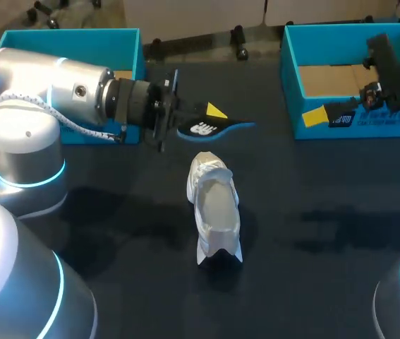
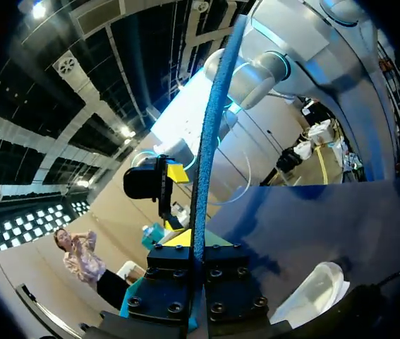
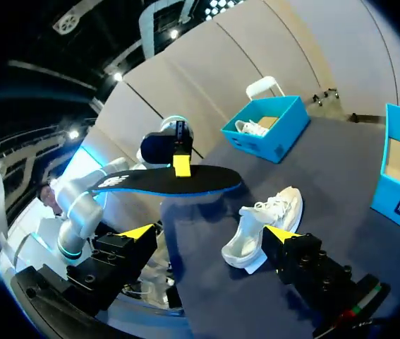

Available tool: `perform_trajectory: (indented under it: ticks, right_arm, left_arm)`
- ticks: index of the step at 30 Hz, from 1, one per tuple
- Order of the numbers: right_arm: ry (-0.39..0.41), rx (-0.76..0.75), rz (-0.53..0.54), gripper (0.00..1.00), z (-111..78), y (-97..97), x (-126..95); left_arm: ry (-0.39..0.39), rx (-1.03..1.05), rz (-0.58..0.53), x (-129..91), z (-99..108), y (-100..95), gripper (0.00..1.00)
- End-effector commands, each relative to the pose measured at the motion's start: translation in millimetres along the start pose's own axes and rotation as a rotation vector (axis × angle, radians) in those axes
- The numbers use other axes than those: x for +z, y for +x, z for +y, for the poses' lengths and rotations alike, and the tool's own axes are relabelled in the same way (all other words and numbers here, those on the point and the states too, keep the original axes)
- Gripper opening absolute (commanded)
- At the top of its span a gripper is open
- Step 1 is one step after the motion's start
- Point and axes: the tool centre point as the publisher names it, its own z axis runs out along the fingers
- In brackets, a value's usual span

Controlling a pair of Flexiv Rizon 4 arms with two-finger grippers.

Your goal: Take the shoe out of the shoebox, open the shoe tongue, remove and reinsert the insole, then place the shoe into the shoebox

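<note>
Shoe (image 1: 216, 212), white, stood on its sole near the middle of the tabletop (image 1: 312, 233), lying lengthwise between the far and near edges. Its insole (image 1: 210, 128), black with a blue rim, was held in the air beyond it, toward the far edge. The left gripper (image 1: 198, 121) was clamped on the middle of it. The right gripper (image 3: 207, 232) hung over the blue shoebox (image 1: 326, 128) at the far right corner, its fingers spread wide with nothing between them. A second blue box (image 1: 80, 42) sat at the far left corner.
</note>
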Motion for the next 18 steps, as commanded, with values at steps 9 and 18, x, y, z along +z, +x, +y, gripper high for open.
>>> perform_trajectory:
  ticks: [9, 18]
  right_arm:
    - [0.034, -0.265, -0.171, 1.0, -25.0, -18.0, 2.9]
    - [0.075, -0.404, -0.243, 1.0, -48.0, -36.9, 12.5]
  left_arm:
    - [0.028, -0.104, -0.019, -10.1, -16.4, 9.5, 0.0]
    - [0.051, -0.169, -0.038, -16.6, -24.7, 25.6, 0.0]
